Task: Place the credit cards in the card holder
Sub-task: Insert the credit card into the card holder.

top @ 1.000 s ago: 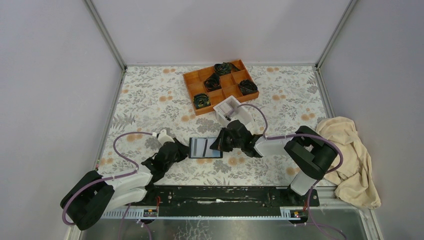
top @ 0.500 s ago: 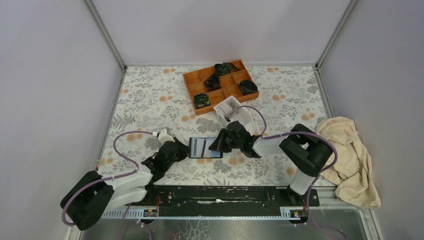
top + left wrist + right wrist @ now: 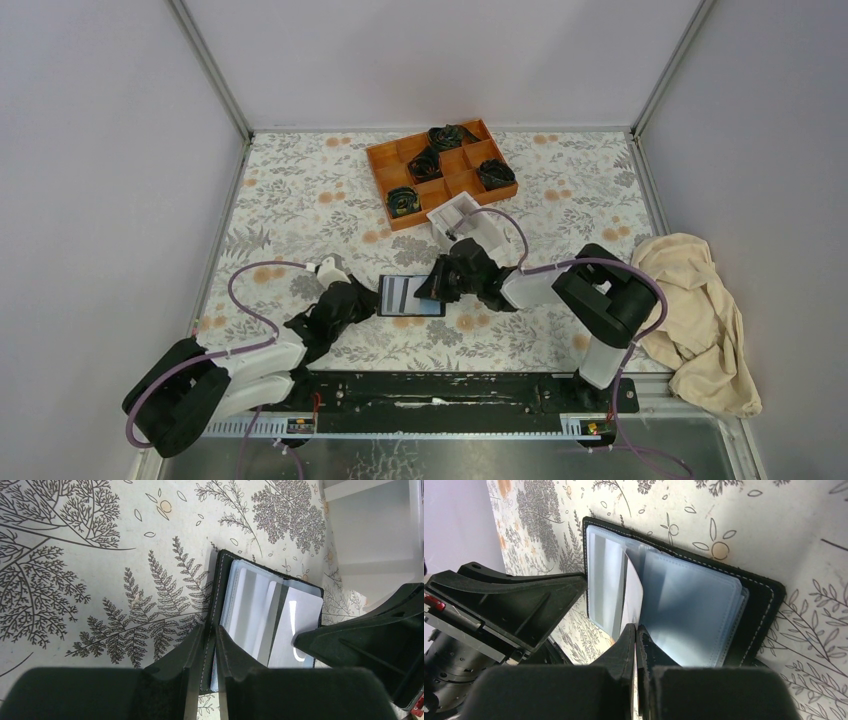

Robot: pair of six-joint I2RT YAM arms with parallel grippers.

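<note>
Shifted slightly left since the earlier view, the right hand [image 3: 635, 630] is closed tight on the edge of one pale credit card [image 3: 634, 596], whose far end stands among the bluish sleeves of the open card holder [image 3: 411, 296]. Opposite, the left hand [image 3: 210, 636] is clamped on the holder's stitched cover edge, pinning it to the floral worktop [image 3: 300, 200]; a white box [image 3: 462, 215] and orange tray [image 3: 440, 170] lie further back. Pushed on, the card may slide between sleeves instead of into a pocket, or bow, and the push could drag the holder from that thin pinch.
</note>
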